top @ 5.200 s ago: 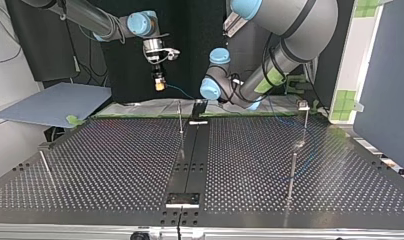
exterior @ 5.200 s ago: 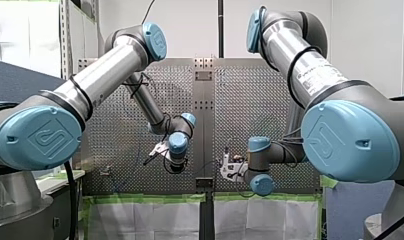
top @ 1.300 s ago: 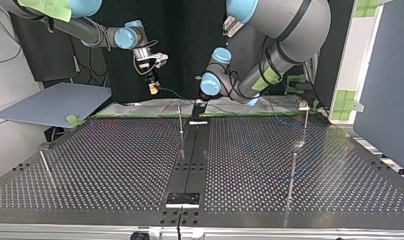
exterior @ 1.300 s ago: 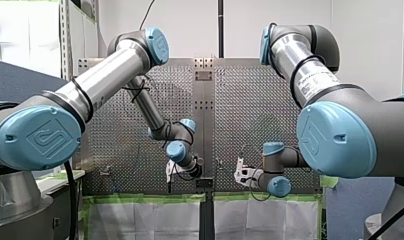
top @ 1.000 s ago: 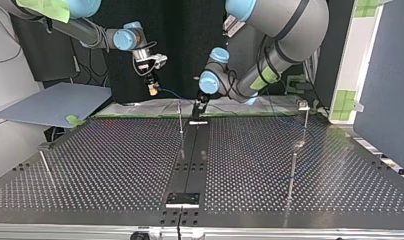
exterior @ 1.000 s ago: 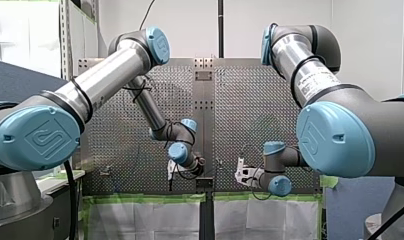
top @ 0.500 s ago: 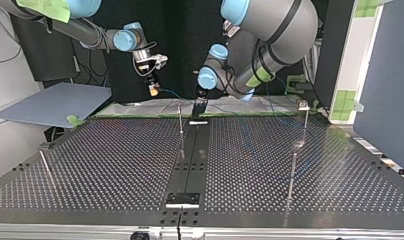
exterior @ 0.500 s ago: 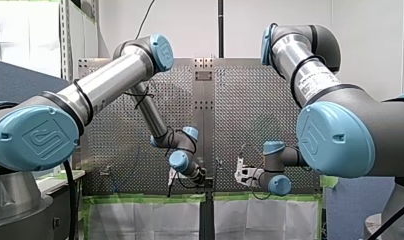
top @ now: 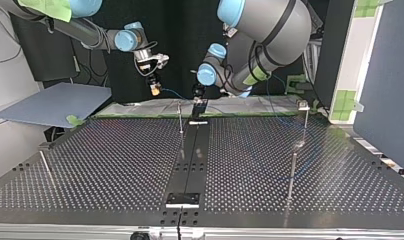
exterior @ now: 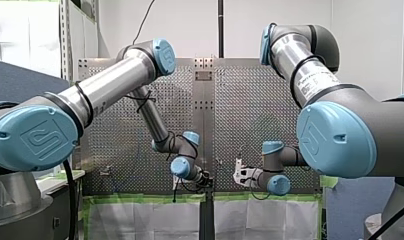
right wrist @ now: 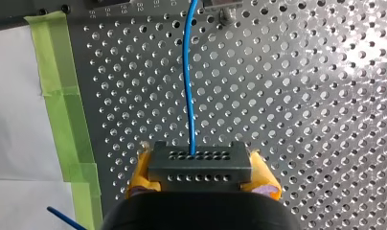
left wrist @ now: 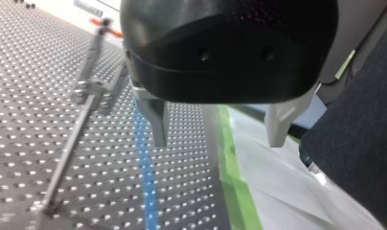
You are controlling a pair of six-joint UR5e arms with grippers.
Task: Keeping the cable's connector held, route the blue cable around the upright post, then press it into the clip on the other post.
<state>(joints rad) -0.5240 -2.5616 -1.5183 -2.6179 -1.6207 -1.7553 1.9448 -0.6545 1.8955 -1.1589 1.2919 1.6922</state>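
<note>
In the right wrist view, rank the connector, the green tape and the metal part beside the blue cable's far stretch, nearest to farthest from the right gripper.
1. connector: clamped in the right gripper's jaws.
2. green tape: alongside the gripper, off to one side.
3. metal part: farthest ahead, beside the far stretch of the blue cable.

A white wall (exterior: 190, 20) is rising behind the table (top: 115, 160). Green tape (right wrist: 62, 96) is bordering white sheeting (right wrist: 14, 120) beside it.
</note>
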